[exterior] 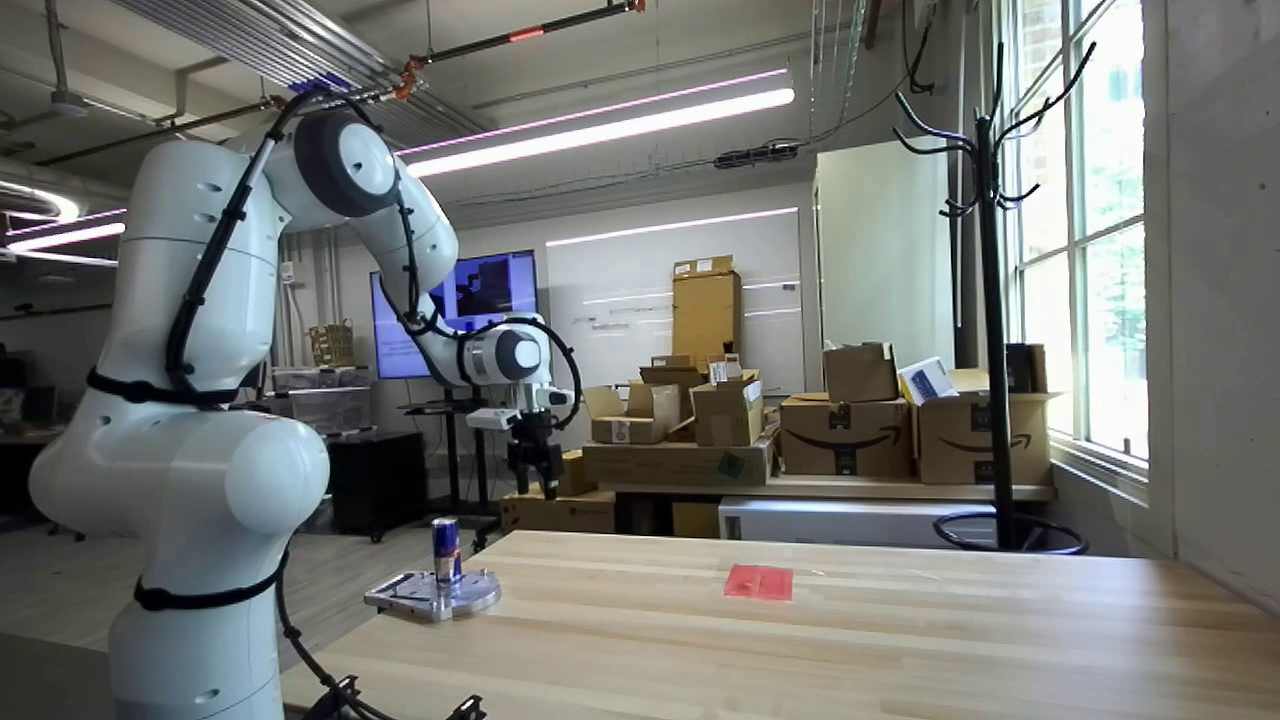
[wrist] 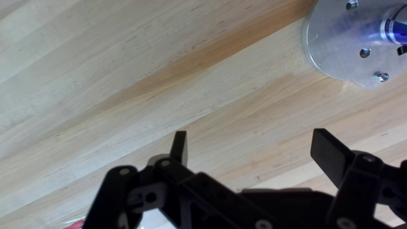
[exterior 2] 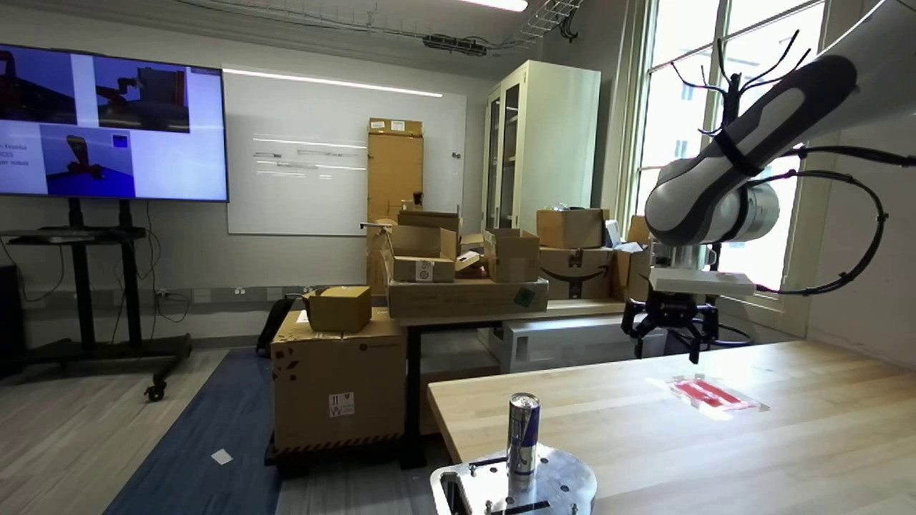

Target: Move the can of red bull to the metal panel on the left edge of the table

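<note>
The slim blue and silver can of red bull [exterior: 446, 552] stands upright on the metal panel [exterior: 478, 592] at the table's edge. In an exterior view the can [exterior 2: 523, 433] stands near the middle of the silver panel [exterior 2: 570, 478]. In the wrist view only part of the can [wrist: 399, 31] shows, cut off at the right edge, above the panel [wrist: 334, 38]. My gripper [wrist: 249, 135] is open with bare table between its fingers. In both exterior views the gripper [exterior: 536, 485] hangs above the table, apart from the can; it also shows here [exterior 2: 667, 350] beyond the can.
A flat red object [exterior: 758, 582] lies on the wooden table [exterior: 850, 660]; it also shows in an exterior view [exterior 2: 710, 393]. Its corner [wrist: 74, 225] shows in the wrist view. Cardboard boxes [exterior: 845, 435] stand behind the table. A coat rack [exterior: 995, 300] stands by the window.
</note>
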You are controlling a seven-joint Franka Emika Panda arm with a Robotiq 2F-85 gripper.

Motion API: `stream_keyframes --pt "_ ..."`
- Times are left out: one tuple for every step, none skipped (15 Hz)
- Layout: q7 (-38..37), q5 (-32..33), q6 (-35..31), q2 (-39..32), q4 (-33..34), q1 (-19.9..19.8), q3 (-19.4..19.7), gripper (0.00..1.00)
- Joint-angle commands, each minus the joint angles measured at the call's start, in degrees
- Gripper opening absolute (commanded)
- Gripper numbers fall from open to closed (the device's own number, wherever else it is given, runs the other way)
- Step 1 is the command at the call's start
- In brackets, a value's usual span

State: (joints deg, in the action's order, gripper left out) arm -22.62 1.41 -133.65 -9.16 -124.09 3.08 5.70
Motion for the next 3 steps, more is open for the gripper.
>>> stream_keyframes --pt "-0.11 0.2 0.18 -0.05 0.11 -0.94 -0.96 1.0" --pt "-0.11 0.2 0.18 -0.08 0.11 -0.93 -0.99 1.0" --pt "-0.11 0.2 0.18 -0.08 0.11 -0.93 -0.99 1.0"
